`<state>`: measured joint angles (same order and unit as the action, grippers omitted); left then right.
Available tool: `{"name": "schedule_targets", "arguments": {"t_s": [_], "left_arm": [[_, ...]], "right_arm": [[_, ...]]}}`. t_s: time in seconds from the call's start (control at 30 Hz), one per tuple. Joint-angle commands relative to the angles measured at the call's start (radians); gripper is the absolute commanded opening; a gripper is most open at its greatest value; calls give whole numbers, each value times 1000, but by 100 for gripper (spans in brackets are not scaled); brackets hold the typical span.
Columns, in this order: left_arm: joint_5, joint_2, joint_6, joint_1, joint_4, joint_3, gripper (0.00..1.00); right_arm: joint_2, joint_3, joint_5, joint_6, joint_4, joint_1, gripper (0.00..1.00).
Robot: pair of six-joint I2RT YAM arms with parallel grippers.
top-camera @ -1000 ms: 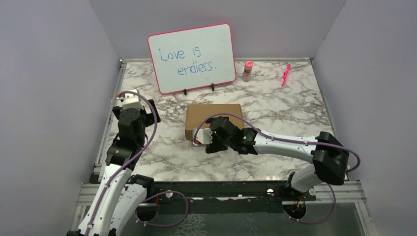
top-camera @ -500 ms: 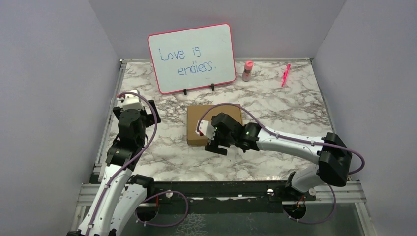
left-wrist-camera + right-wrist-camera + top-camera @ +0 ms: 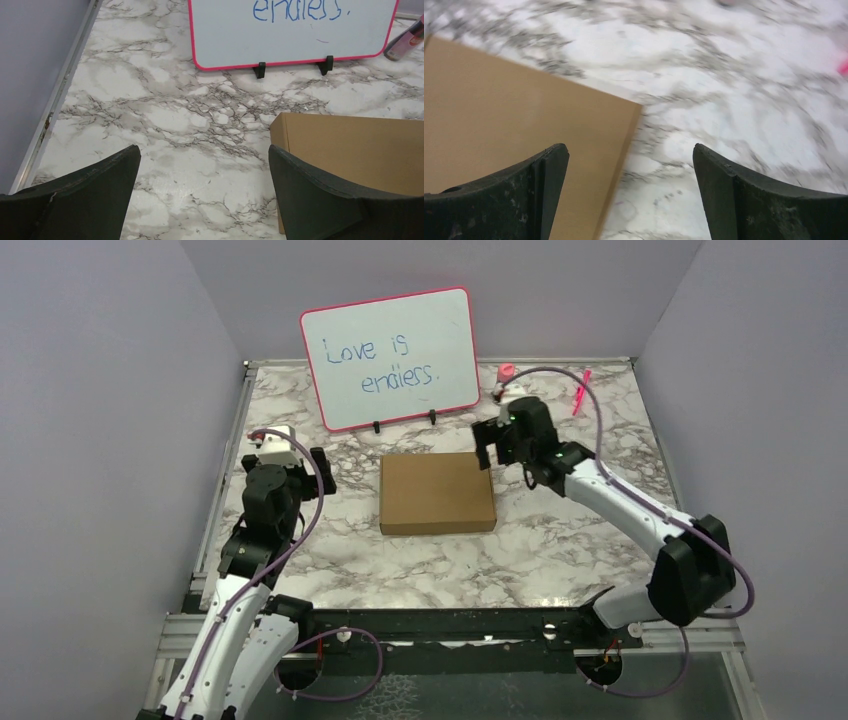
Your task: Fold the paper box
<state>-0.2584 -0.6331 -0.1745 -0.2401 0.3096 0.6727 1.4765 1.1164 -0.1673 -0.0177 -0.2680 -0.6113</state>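
1. Marble-patterned table (image 3: 560,550) is carrying the shallow brown cardboard box (image 3: 437,492) at centre.
2. Left gripper (image 3: 202,155) and right gripper (image 3: 630,150) are gaping, empty.
3. Right wrist view is blurring the marble.

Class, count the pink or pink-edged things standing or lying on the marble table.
3. The pink-framed whiteboard stands at the back, a pink bottle is just right of it, partly hidden by the right arm, and a pink pen lies farther right. None else shows.

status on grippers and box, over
Left gripper open, apart from paper box. Right gripper open over its far right corner. Box closed, untouched. Whiteboard behind, apart.
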Motion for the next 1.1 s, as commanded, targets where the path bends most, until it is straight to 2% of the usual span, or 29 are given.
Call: {"name": "schedule_targets", "arguments": {"t_s": [0.0, 0.07, 0.13, 0.23, 0.33, 0.6, 0.73, 0.83, 1.07], "left_arm": [[72, 27, 0, -5, -71, -18, 99], [90, 26, -11, -5, -83, -26, 99], [87, 27, -11, -5, -91, -29, 99], [98, 35, 27, -6, -105, -38, 99], [48, 63, 7, -5, -100, -23, 99], [-36, 243, -49, -5, -122, -33, 99], [4, 306, -2, -5, -117, -50, 99], [-4, 357, 10, -4, -173, -107, 99], [-113, 350, -25, 9, -211, -125, 99]], "right_arm": [[-202, -102, -88, -216, 44, 180, 100], [-291, -152, -110, -243, 38, 271, 100], [-381, -196, -197, -260, 27, 319, 100], [-535, -271, -274, -277, 44, 320, 100], [-672, -329, -311, -272, 49, 321, 100], [-1009, -436, -302, -204, 28, 320, 100], [-1122, -494, -315, -181, 52, 319, 100], [-1167, -517, -315, -169, 81, 320, 100], [-1197, -542, -301, -132, 112, 320, 100]]}}
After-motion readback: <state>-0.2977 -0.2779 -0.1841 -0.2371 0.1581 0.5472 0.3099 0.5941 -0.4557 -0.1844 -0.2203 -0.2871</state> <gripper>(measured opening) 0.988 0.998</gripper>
